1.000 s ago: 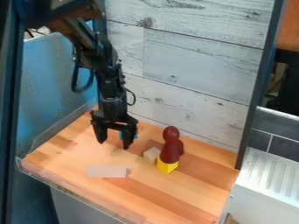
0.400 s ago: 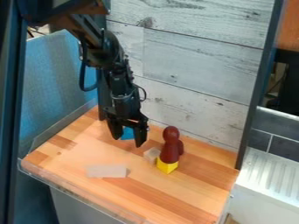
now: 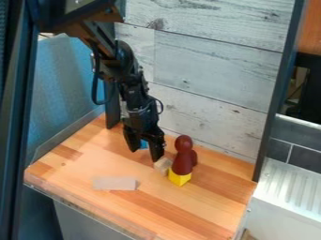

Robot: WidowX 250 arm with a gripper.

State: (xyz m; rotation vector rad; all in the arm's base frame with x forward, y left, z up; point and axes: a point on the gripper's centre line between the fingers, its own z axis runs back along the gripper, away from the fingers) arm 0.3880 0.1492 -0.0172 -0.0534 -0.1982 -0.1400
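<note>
On the worktop (image 3: 203,201), 1 pale flat block (image 3: 115,183) lies leftmost. Next, 1 gripper (image 3: 145,155) hangs, its 2 jaws apart, 1 blue object (image 3: 143,144) behind them; then 1 small wooden cube (image 3: 162,166) just beside 1 jaw, and 1 yellow block (image 3: 179,178) beneath 1 dark red piece (image 3: 182,162).

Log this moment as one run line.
gripper open, beside pale cube | blue object behind gripper | dark red piece above yellow block | flat pale block nearer camera
</note>
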